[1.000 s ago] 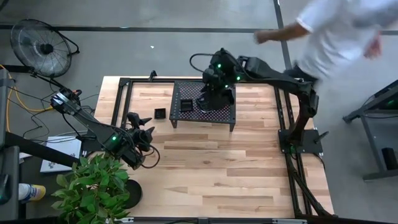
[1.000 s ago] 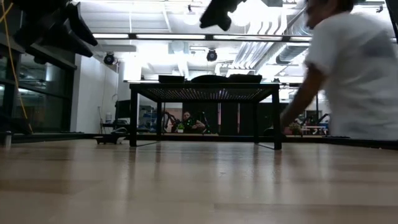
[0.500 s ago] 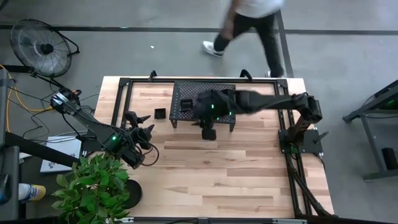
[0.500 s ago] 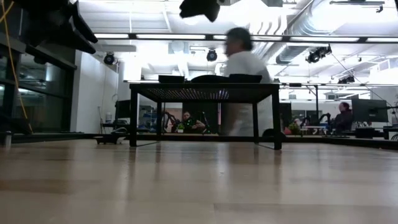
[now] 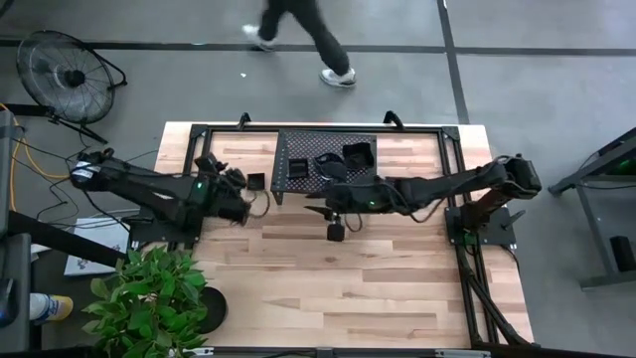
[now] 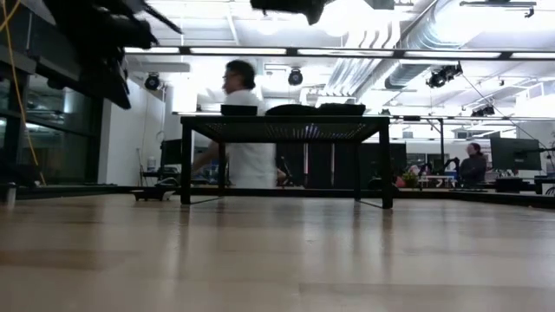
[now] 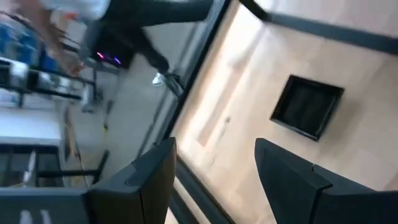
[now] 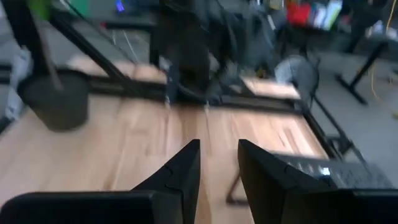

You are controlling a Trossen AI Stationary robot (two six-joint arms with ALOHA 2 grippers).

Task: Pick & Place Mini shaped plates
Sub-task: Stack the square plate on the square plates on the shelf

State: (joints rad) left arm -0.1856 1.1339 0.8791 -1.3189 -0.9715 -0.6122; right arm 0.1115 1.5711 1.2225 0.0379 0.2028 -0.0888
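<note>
Since a second ago the right arm has come off the mesh rack and now reaches high over bare wood just near of it. The left arm has swung from the near-left corner up toward the rack's left end, and the person has crossed leftward beyond the far edge. High view: the right gripper hangs over the table just near of the rack's front edge; whether anything sits in its jaws cannot be told from here. The left gripper lies close to a lone square mini plate sitting on the wood just left of the rack. On the rack are more mini plates: a square one at far right, a rounder one mid-rack and a square one at left. A floor fan stands far left and a potted plant near left. Low view: the rack stands across the far table with three plate outlines on top, at left, middle and right. The person walks behind it, and a second person sits far right in the room. Left wrist view: the left gripper has its fingers set wide apart with nothing between them, and the lone square plate is flat on the wood ahead, untouched. Right wrist view: the right gripper has its fingers a narrow gap apart, bare wood showing through, no plate held.
</note>
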